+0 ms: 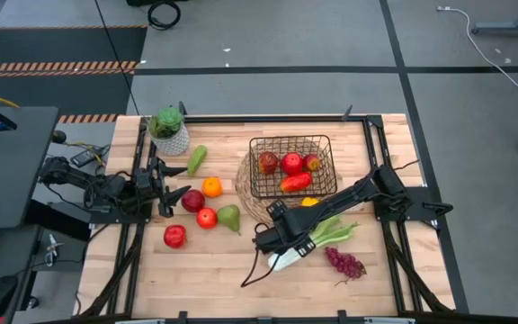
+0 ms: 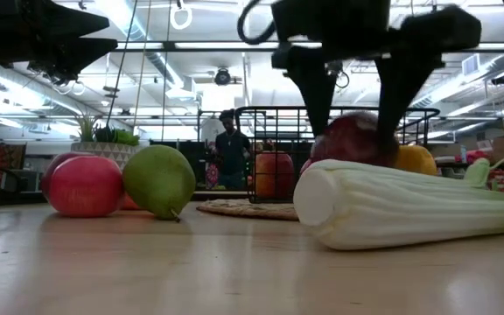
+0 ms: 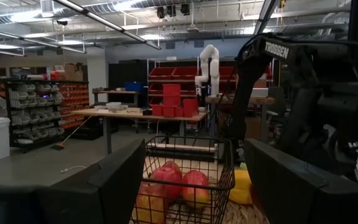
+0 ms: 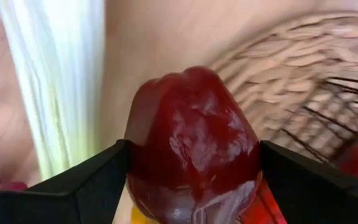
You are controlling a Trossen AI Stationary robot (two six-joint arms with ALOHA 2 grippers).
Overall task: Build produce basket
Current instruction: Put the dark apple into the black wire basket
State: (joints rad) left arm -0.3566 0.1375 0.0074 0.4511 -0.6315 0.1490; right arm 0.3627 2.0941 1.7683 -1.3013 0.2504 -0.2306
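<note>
Produce basket, condition as observed.

The basket (image 1: 253, 167), a rectangular frame of black wire mesh, is being carried on a round woven straw mat (image 1: 243, 183) at the far middle of the pale wood-plank counter (image 1: 214, 270). Three rounded red apples (image 1: 292, 163) and one elongated red pepper (image 1: 295, 183) are being contained in it.

The right claw (image 1: 268, 236) is being held low at the near edge of the mat, outside the basket. Its two flat dark fingers (image 4: 86, 186) are being pressed against opposite sides of a dark red item (image 4: 191, 143), which is glossy, smooth and lobed at the shoulders. Whether it is a pepper or an apple cannot be told. A waxy yellow pepper (image 2: 416, 159) is lying just behind it.

The celery (image 2: 409, 206), a long ribbed pale-green stalk with a blunt white cut end, is lying flat on the counter just beside this claw. A knobbly purple grape bunch (image 1: 344, 263) is lying near the leafy end.

The left claw (image 1: 171, 191) is being held raised at the counter's left side with its fingers apart and nothing between them. Near it, loose on the counter, are being kept smooth red apples (image 2: 84, 185), a matte green pear (image 2: 158, 181), an orange (image 1: 211, 187) and a long, slim green vegetable. A potted plant (image 1: 169, 128) is standing at the far left.
</note>
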